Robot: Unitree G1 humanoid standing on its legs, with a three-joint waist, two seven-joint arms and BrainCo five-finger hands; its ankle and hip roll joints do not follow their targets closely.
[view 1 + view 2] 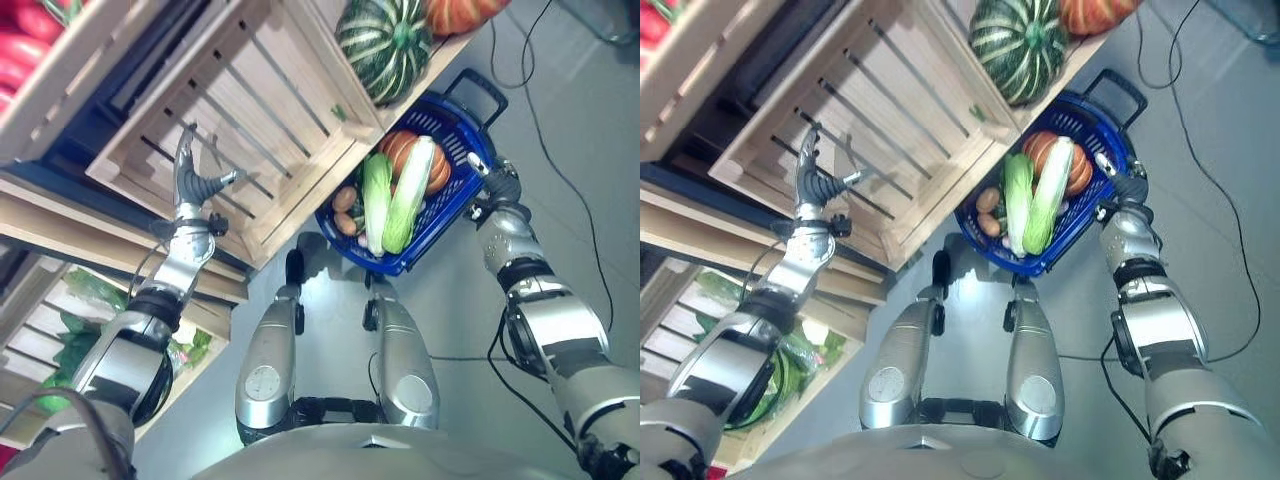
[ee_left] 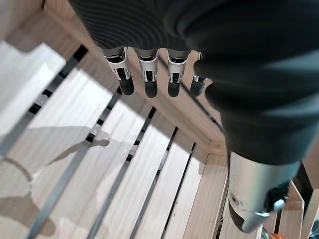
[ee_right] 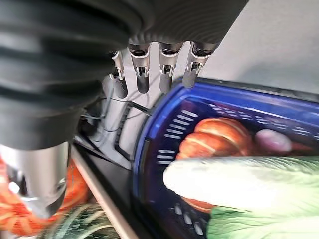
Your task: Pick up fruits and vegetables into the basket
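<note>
In the left eye view, the left hand reaches into an empty wooden crate with its fingers spread and straight, holding nothing. The blue basket sits on the floor below the shelf edge; it holds two pale green cabbages, an orange pumpkin and a few small brown potatoes. The right hand sits at the basket's rim. A striped green squash lies on the shelf above the basket.

The right eye view gives the same layout, with leafy greens in a lower crate.

In the left wrist view, the straight fingers hang over the crate's slats.

In the right wrist view, the right hand's fingers are extended and relaxed just above the basket's rim, gripping nothing. No writing can be read anywhere.
</note>
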